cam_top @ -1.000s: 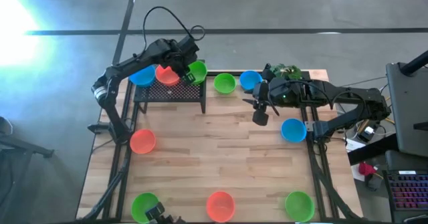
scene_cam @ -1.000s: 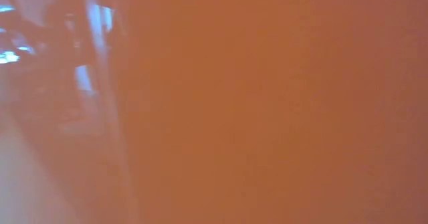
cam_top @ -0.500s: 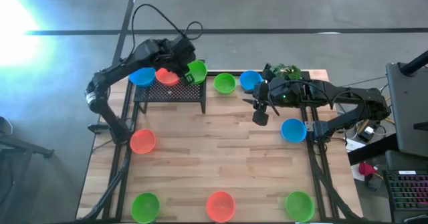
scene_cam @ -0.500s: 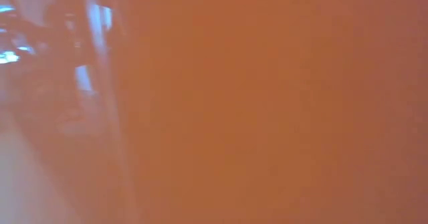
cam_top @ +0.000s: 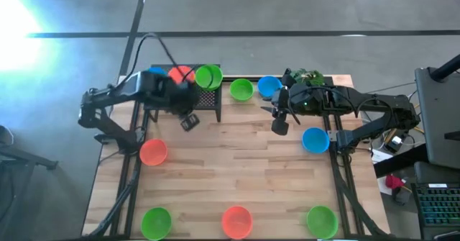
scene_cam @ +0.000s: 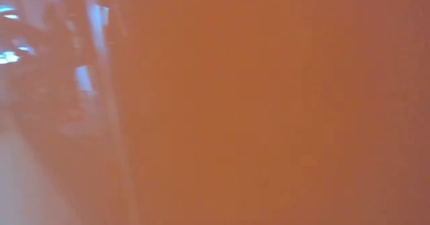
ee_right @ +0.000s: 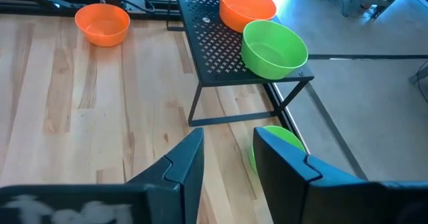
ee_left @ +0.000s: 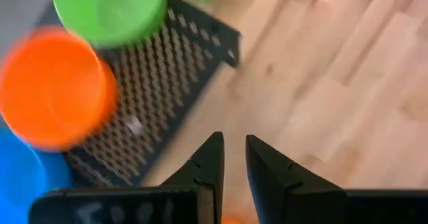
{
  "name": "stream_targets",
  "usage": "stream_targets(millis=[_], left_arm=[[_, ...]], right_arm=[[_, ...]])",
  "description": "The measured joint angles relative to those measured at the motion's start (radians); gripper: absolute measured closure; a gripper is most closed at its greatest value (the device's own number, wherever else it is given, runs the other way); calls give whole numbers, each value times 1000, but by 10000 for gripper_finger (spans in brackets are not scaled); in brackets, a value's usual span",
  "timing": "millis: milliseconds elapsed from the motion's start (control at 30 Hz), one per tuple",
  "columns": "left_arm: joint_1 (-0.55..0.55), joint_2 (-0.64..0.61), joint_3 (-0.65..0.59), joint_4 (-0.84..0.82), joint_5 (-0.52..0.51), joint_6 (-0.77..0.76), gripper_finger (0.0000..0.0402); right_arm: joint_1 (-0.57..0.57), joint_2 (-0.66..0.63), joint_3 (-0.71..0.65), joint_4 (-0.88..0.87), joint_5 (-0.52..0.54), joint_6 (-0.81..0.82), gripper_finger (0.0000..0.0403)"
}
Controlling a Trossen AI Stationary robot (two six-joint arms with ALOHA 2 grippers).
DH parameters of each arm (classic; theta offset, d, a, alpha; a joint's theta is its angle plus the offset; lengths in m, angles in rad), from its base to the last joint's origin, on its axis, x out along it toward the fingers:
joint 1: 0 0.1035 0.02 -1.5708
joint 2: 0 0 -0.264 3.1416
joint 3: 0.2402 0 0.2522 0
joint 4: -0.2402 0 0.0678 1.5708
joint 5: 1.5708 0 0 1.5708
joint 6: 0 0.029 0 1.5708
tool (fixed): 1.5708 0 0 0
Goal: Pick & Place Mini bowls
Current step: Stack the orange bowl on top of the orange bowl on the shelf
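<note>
Three mini bowls sit on the black mesh stand (cam_top: 183, 99): blue (cam_top: 154, 73), orange (cam_top: 181, 74) and green (cam_top: 208, 75). The rest stand on the wooden table: green (cam_top: 241, 90), blue (cam_top: 269, 86), blue (cam_top: 315, 139), orange (cam_top: 153, 152), and green (cam_top: 156, 221), orange (cam_top: 236, 221) and green (cam_top: 321, 220) along the near edge. My left gripper (cam_top: 189, 121) hangs just in front of the stand's near side, empty, its fingers a narrow gap apart (ee_left: 234, 160). My right gripper (cam_top: 279, 119) hovers mid-table, open and empty (ee_right: 229, 154).
The low view is filled by an orange surface close to the lens. A leafy plant sprig (cam_top: 305, 75) lies at the far right, under my right arm. The stand's legs rest on the table's far left part. Bare wood lies between the stand and the near row of bowls.
My left arm has drawn back from above the stand toward the table's left and near side. Its gripper has left the green bowl on the stand's right end and moved up and out in front of the stand. The green bowl stays on the stand.
</note>
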Motion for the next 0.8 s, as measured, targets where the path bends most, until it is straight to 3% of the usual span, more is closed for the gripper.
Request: stream_targets(millis=[167, 367, 600, 800], left_arm=[[-146, -40, -39, -6, 0, -326, 342], [-256, -60, -121, -7, 1, -607, 342], [-301, -73, -267, -6, 38, -844, 342], [-305, -74, -420, -5, 108, -939, 342]], right_arm=[[0, 0, 0, 0, 0, 0, 281], [0, 0, 0, 0, 0, 0, 274], [0, 0, 0, 0, 0, 3, 277], [0, 0, 0, 0, 0, 3, 282]])
